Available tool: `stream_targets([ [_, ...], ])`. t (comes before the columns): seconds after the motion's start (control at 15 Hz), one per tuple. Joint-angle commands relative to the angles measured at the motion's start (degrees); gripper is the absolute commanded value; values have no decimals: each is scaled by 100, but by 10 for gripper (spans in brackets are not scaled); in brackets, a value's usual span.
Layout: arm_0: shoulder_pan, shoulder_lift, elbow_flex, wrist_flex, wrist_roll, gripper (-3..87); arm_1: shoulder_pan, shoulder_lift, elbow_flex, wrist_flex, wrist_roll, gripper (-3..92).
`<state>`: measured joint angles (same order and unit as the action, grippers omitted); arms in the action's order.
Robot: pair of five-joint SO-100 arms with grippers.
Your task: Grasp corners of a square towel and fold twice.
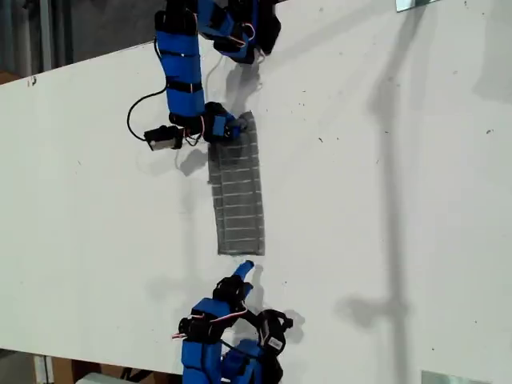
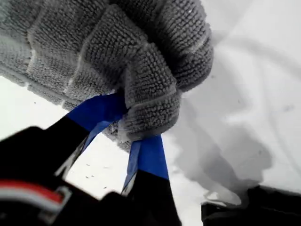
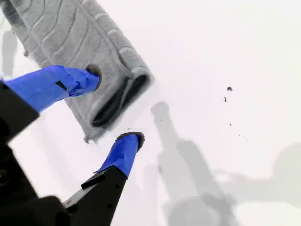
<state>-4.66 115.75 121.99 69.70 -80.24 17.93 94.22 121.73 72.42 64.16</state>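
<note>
The grey striped towel [image 1: 238, 192] lies folded into a narrow strip running from the far side toward the near side of the white table [image 1: 384, 200]. In the exterior view the upper arm is mine with the first gripper [image 1: 228, 128], shut on the strip's far end. Its wrist view shows the bunched towel [image 2: 117, 47] pinched at a corner [image 2: 150, 108] by my first gripper [image 2: 129, 127]. My second gripper [image 1: 244, 268] stands open just off the strip's near end. There the layered towel [image 3: 80, 37] end lies between and just past my second gripper [image 3: 113, 107], not clamped.
A black cable [image 1: 136, 112] loops beside the first arm. Metal pieces sit at the exterior view's top right [image 1: 416, 3] and bottom right [image 1: 456, 378] table edges. The table edge [image 1: 80, 64] slants across the exterior view's upper left. Arm shadows fall on the white surface.
</note>
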Motion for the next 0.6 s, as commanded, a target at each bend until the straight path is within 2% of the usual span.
stream_targets([
  [0.0, 97, 193, 360, -589, -149, 241, 105, 1644, 272, 914, 510, -1],
  [0.2, 97, 0, 624, -1046, -211, 241, 79, 3120, 721, 1600, 1107, -1],
  [0.4, -211, -958, 519, -1072, -193, 241, -316, 4605, 1160, 2171, 1811, -1],
  [0.53, -501, -1591, 229, -1046, 9, 241, -431, 5133, 1099, 2312, 1863, -1],
])
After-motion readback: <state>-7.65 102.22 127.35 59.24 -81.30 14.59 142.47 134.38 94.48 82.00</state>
